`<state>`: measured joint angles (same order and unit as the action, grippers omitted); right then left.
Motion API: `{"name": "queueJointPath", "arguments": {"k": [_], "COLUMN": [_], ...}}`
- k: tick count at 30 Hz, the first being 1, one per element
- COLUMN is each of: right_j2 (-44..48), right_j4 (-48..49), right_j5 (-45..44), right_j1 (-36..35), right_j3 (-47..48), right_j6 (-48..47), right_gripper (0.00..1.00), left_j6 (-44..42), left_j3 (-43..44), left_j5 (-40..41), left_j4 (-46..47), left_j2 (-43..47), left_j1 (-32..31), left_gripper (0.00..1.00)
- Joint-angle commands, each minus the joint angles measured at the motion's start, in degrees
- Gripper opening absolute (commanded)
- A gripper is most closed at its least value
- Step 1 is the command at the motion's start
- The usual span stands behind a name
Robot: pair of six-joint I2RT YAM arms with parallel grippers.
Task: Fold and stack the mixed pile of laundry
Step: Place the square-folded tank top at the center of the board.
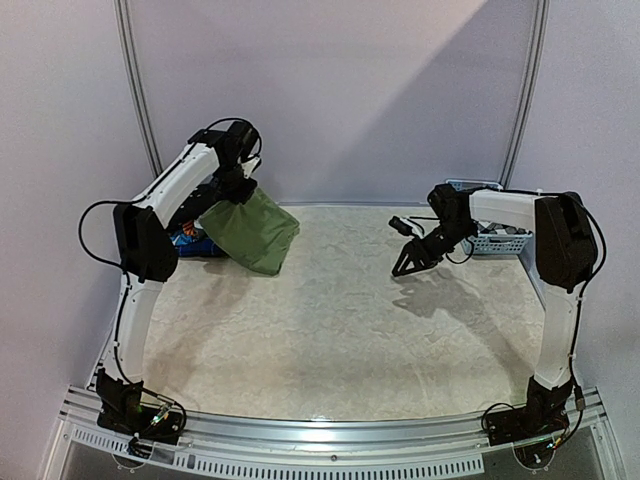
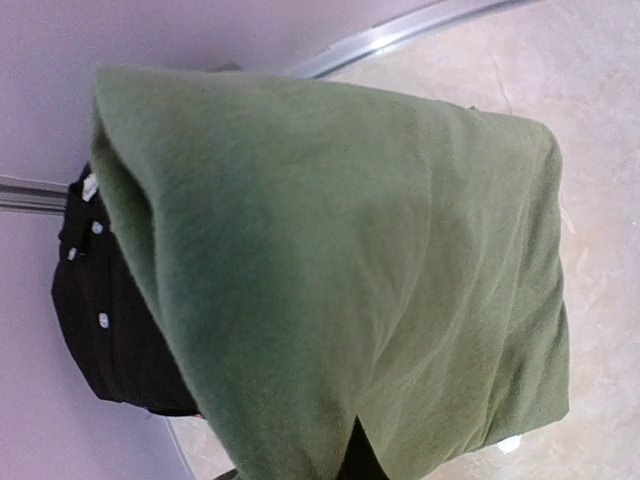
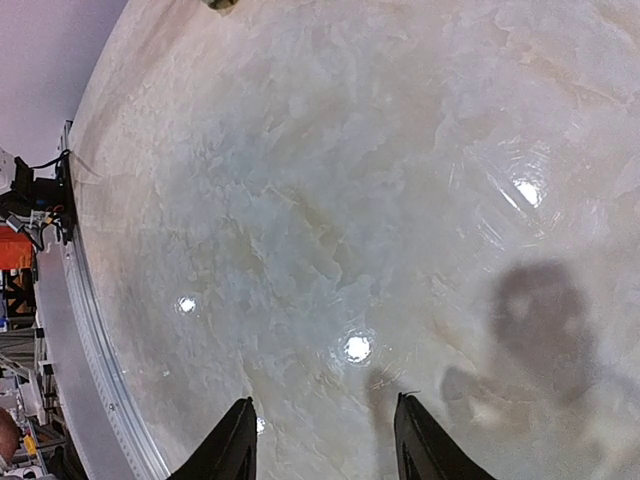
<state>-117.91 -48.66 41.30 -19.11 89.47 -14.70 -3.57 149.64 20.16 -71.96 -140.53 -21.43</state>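
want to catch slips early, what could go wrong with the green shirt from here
The shirt hangs folded from the left gripper alone; its fold may fall open when lowered. It hangs beside the blue print piece at the far left corner, so it might land on that. The right gripper, open and empty, is too far off to steady it.

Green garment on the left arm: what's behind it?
A black piece with white specks and a blue-orange print peek out past the green garment. Whatever else lies there is covered by the cloth.
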Motion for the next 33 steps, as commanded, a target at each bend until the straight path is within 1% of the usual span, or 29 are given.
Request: {"name": "queueJointPath", "arguments": {"k": [1,5,13,19,25,29,33], "right_j2": [-1.2,-1.9,-3.4,-4.6,-5.6,-6.7,-7.8], "right_j4": [-1.1,-1.2,-1.8,-2.2,-2.8,-3.3,-3.7], "right_j5": [1.3,1.2,0.5,0.3,0.3,0.4,0.5], "right_j1": [-0.1,-0.1,-0.1,-0.1,-0.3,-0.7,-1.4], "right_j3": [-0.3,-0.2,0.4,0.5,1.3,1.8,2.3], "right_j6": [-1.0,-1.0,-1.3,-1.5,-1.7,-1.9,-2.2], "right_gripper": [0.47,0.46,0.46,0.45,0.45,0.44,0.44], "left_j6": [-4.7,-7.4,-10.8,-11.9,-18.0,-18.8,-19.7], "left_j3": [2.8,4.0,5.3,6.8,6.5,5.6,4.9], "left_j5": [6.6,9.9,12.1,12.8,13.3,13.5,12.2], "left_j4": [5.9,9.6,17.1,20.7,20.7,19.8,21.0], "left_j2": [1.4,0.4,-0.3,0.3,2.0,5.1,7.1], "left_j1": [0.5,0.5,0.7,1.7,2.5,3.6,5.4], "left_gripper": [0.00,0.00,0.00,0.00,0.00,0.00,0.00]}}
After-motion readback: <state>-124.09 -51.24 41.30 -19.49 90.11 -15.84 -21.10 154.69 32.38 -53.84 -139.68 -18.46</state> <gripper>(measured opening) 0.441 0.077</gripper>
